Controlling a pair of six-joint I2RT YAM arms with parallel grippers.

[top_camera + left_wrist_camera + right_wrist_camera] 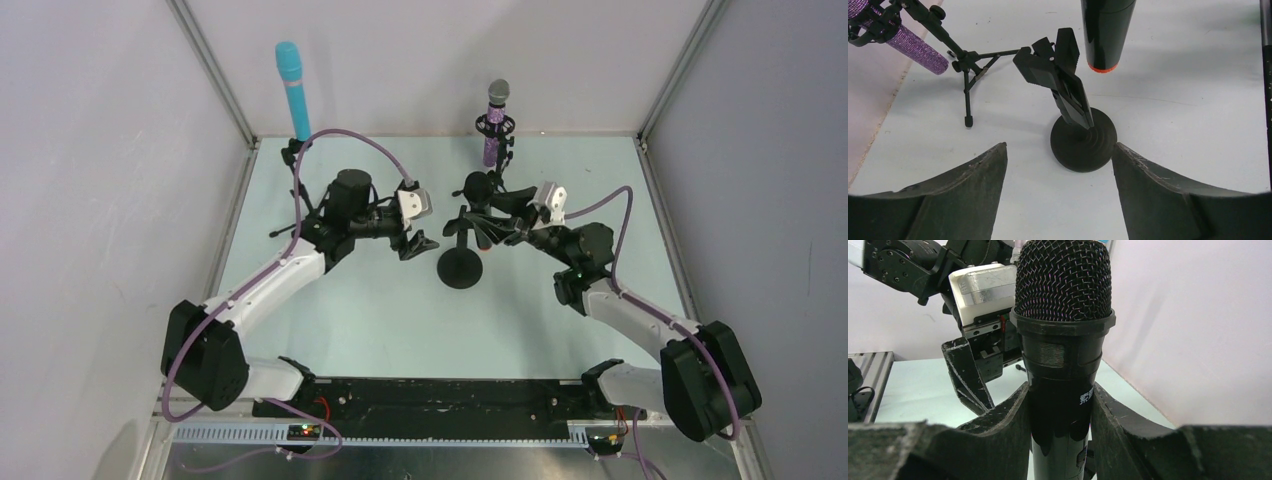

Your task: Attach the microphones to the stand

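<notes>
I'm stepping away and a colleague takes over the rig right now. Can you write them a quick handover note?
Left pincer: open, empty, facing the round-base stand.
Right pincer: shut on the black microphone, held roughly upright, orange end down.
Done: the light-blue microphone and the purple microphone are already mounted at the back.
Left: the black one hangs beside the stand's empty clip, not yet in it. Seat it there, then release.
</notes>
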